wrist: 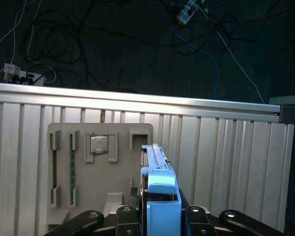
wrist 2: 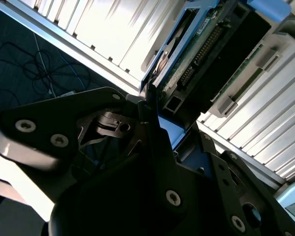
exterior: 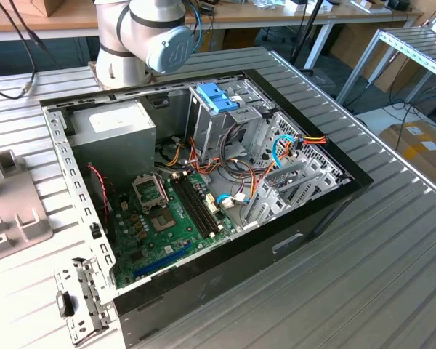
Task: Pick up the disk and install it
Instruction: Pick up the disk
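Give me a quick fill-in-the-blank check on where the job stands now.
The gripper is clamped on the ___.
Its plastic carrier rail is light ___.
In the first wrist view, a processor chip sits in the grey fixture ___.
In the exterior view, the computer case lies with its side ___, motherboard exposed.
Missing words: disk; blue; tray; open.

The exterior view's top edge cut off the arm point(exterior: 149, 36); in the second wrist view the gripper point(wrist 2: 173, 129) hid one end of the disk point(wrist 2: 206, 54).
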`<state>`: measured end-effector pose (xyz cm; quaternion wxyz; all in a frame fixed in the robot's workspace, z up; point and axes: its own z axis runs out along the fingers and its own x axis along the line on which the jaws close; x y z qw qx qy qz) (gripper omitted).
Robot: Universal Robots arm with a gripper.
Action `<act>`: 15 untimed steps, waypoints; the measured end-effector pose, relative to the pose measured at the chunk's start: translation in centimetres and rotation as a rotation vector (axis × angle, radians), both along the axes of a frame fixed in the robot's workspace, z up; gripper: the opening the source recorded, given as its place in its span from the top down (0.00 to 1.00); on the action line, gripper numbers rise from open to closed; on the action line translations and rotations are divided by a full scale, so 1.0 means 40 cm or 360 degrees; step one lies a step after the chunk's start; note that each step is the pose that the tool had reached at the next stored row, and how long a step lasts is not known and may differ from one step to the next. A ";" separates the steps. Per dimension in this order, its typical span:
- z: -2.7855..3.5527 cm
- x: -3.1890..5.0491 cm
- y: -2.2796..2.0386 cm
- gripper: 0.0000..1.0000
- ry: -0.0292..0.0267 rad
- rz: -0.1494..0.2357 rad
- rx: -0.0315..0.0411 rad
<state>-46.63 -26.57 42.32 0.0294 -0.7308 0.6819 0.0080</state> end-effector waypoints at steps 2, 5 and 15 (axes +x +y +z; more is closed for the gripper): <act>0.006 0.000 0.000 0.63 0.00000 0.0000 0.0000; 0.014 0.000 0.000 0.63 0.00000 0.0000 0.0001; 0.056 0.000 0.000 0.63 -0.00002 0.0000 0.0001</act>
